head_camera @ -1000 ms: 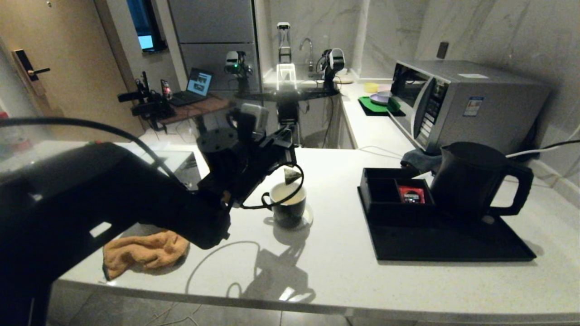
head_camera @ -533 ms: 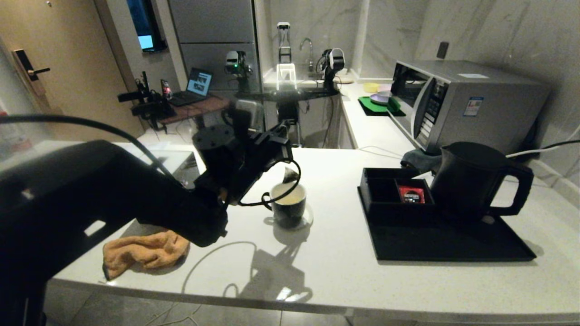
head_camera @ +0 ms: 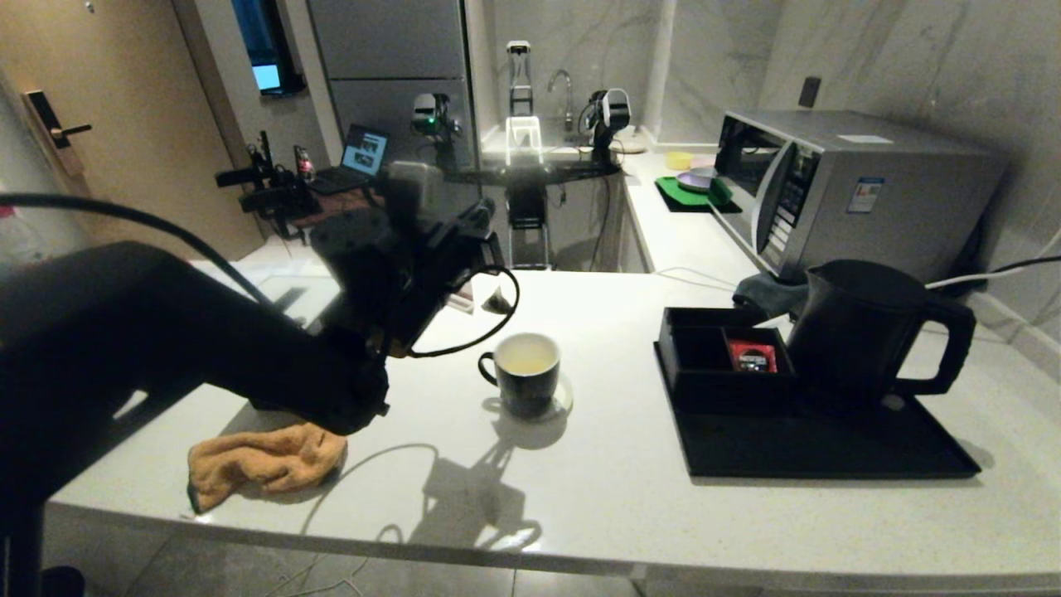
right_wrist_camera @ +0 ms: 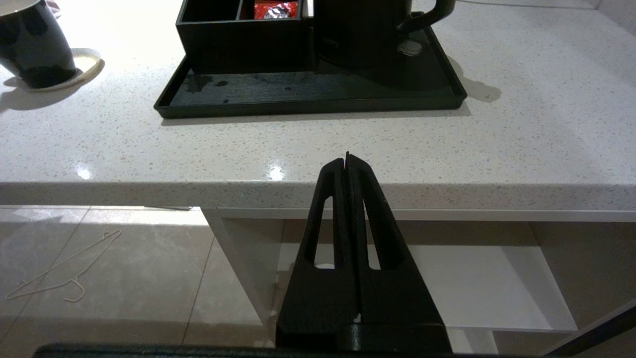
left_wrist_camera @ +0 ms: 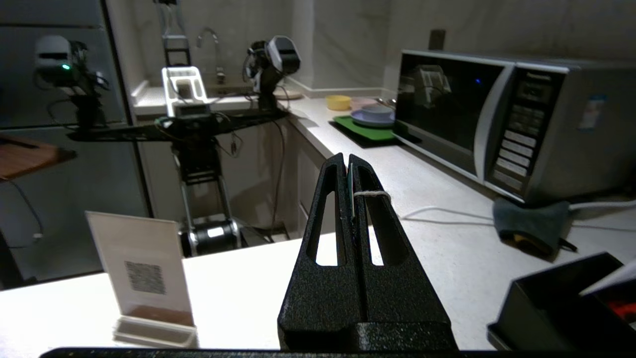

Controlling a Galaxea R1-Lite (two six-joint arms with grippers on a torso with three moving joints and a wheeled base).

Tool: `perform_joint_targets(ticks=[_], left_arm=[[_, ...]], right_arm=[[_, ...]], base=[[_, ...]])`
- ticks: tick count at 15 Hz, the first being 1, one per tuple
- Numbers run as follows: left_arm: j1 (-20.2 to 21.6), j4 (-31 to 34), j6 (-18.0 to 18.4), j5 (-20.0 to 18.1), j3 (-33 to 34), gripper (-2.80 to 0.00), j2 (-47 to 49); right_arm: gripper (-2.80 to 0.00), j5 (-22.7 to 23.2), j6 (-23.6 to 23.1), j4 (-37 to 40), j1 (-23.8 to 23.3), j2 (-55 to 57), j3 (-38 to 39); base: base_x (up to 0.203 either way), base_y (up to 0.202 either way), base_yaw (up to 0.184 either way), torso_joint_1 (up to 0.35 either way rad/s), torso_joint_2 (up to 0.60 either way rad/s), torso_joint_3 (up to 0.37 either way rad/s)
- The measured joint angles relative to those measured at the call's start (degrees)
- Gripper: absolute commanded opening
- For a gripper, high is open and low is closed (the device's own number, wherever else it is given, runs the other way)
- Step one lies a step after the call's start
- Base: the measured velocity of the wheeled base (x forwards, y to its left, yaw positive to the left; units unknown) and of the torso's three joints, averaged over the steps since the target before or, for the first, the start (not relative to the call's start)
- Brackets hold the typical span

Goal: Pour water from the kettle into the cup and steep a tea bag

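The black cup [head_camera: 524,373] stands on the counter with pale yellowish water [head_camera: 527,357] inside; its side also shows in the right wrist view, cup [right_wrist_camera: 32,49]. My left gripper [head_camera: 485,232] hangs above and to the left of it, shut on the tea bag's white tag [left_wrist_camera: 351,191], with the string [left_wrist_camera: 371,193] looped over one finger. The tea bag [head_camera: 497,300] dangles in the air beyond the cup's left side, outside the cup. The black kettle [head_camera: 862,332] stands upright on the black tray [head_camera: 829,452] at the right. My right gripper [right_wrist_camera: 347,158] is shut and parked just off the counter's front edge.
A black compartment box [head_camera: 704,352] holding a red packet [head_camera: 753,356] sits on the tray beside the kettle. An orange cloth [head_camera: 261,460] lies near the front left edge. A microwave [head_camera: 845,191] and a grey cloth [head_camera: 767,290] are behind the kettle. A sign card [left_wrist_camera: 139,268] stands far left.
My left gripper rose and swung left. The tea bag, which hung at the cup's mouth, came away and now dangles left of the cup.
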Motion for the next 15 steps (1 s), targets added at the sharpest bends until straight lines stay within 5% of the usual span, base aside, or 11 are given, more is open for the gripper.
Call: perform_joint_targets(ticks=[11, 15], left_arm=[[8.83, 0.44, -0.02, 0.01, 0.22, -2.8, -5.83], [12.35, 5.07, -0.02, 0.0, 0.09, -2.8, -8.87]], right_arm=[[-2.8, 0.0, 0.02, 0.02, 0.0, 0.0, 0.0], [-2.8, -0.02, 0.02, 0.02, 0.0, 0.0, -0.02]], base=[[0.0, 0.0, 0.0, 0.0, 0.0, 0.0], [0.0, 0.0, 0.0, 0.0, 0.0, 0.0]])
